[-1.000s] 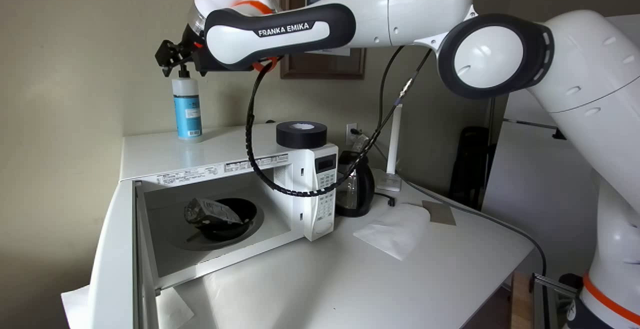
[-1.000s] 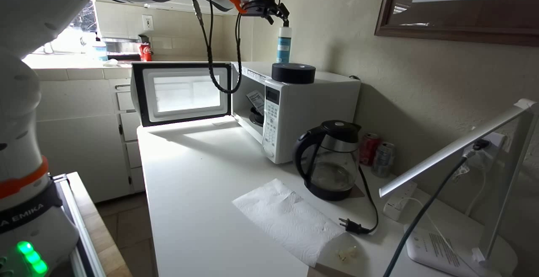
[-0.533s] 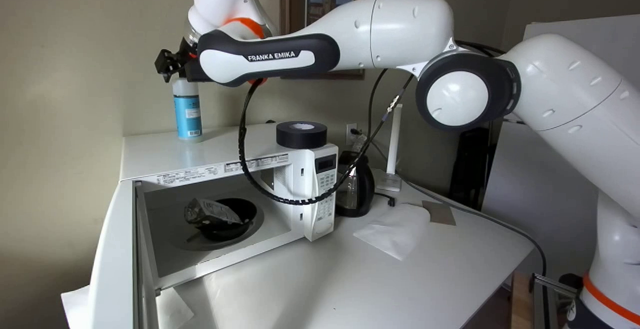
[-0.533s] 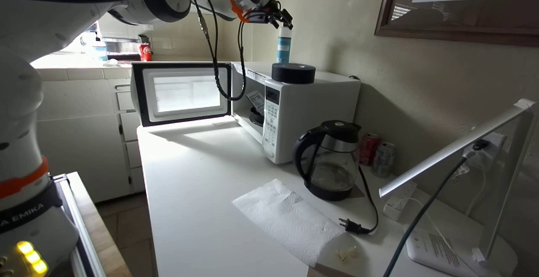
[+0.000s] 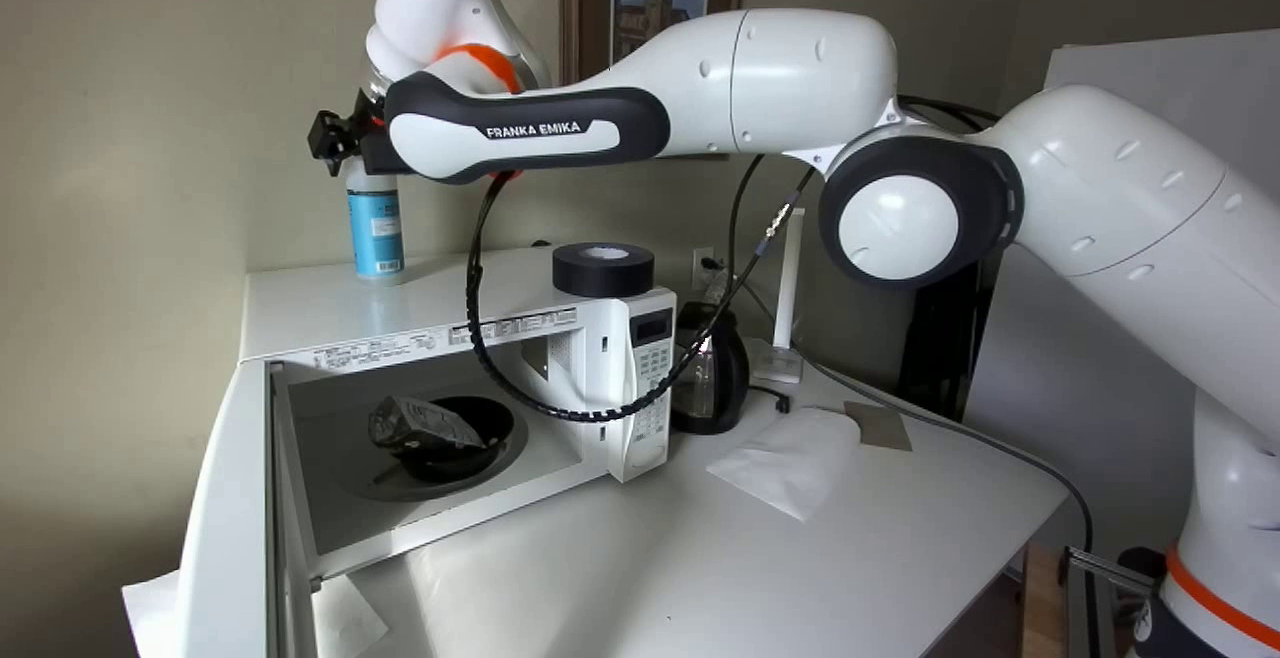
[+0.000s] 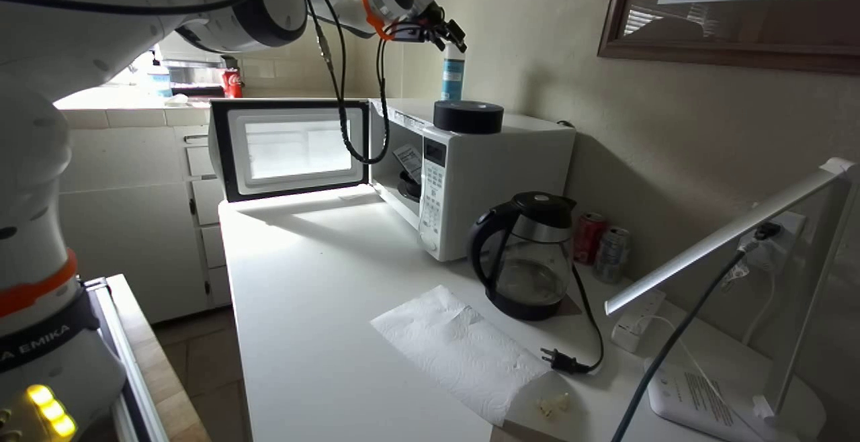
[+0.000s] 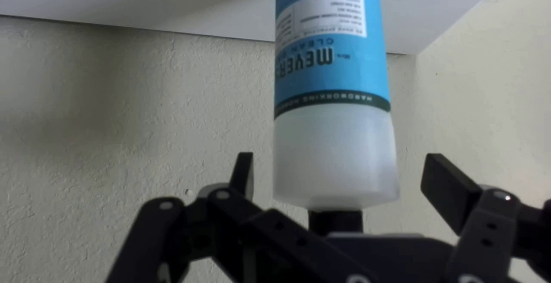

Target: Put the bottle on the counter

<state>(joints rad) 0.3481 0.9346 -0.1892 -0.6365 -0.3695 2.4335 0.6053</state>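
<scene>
Currently, wrist view: gripper (image 7: 340,175) spread, gaps showing at 9 & 3 o'clock of bottle (image 7: 333,102); in an exterior view, bottle upright atop microwave (image 5: 430,303); black tape roll (image 5: 603,276) at bottle's 3 o'clock; counter (image 5: 650,538) lower, approx. 4:30.

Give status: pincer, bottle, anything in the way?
Pincer open; in wrist view, bottle shows between its fingers, gaps either side. Bottle upright atop microwave, not yet on counter. Tape roll atop too, possibly in the way of the carry.
</scene>
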